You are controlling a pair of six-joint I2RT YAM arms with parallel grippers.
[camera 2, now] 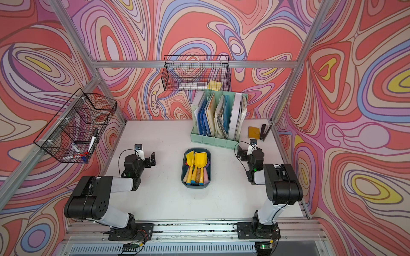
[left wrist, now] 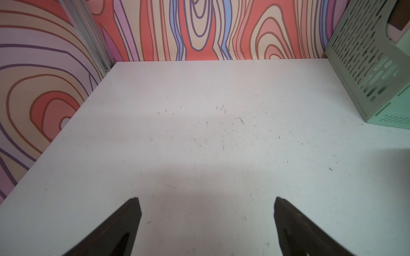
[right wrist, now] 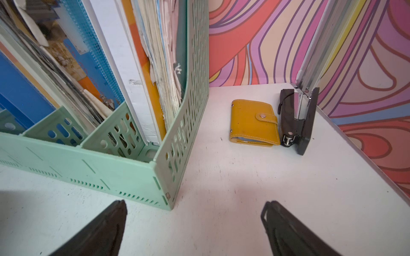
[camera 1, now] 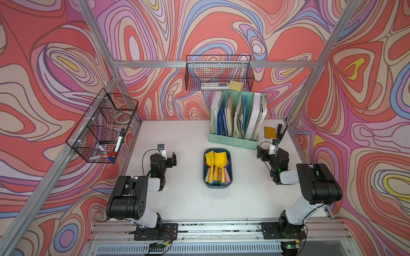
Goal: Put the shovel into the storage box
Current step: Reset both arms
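Storage box (camera 1: 217, 186), dark teal, sits mid-counter (camera 1: 177, 199) between the two arms, long side running front to back; seen in both top views. Two yellow shovels (camera 1: 220, 158) lie inside it side by side, blades toward the far end, handles toward the robot's base. More handles (tan, orange, pink) are packed alongside; the yellow handles have blue tips at the near end. None of it is outside the box.

Left pincer (camera 1: 172, 160) hangs over bare counter, well apart from the box on the robot's left. The left wrist view shows its jaws spread wide w/ nothing between them (left wrist: 206, 199).

Right pincer (camera 1: 260, 153) is on the other side of the box, near the front corner of the mint-green file organiser (right wrist: 111, 177). Its jaws are also wide and empty in the right wrist view (right wrist: 193, 202).

The organiser is stuffed w/ folders and papers and stands at the back of the counter. Beside it, toward the right rear corner, a mustard-yellow wallet (right wrist: 253, 122) lies flat, w/ a black stapler-type tool (right wrist: 295, 119) just beside it; can't tell if they touch.

Two black wire baskets hang on the frame: one at the back (camera 1: 219, 73), one on the left (camera 1: 102, 126) holding markers.
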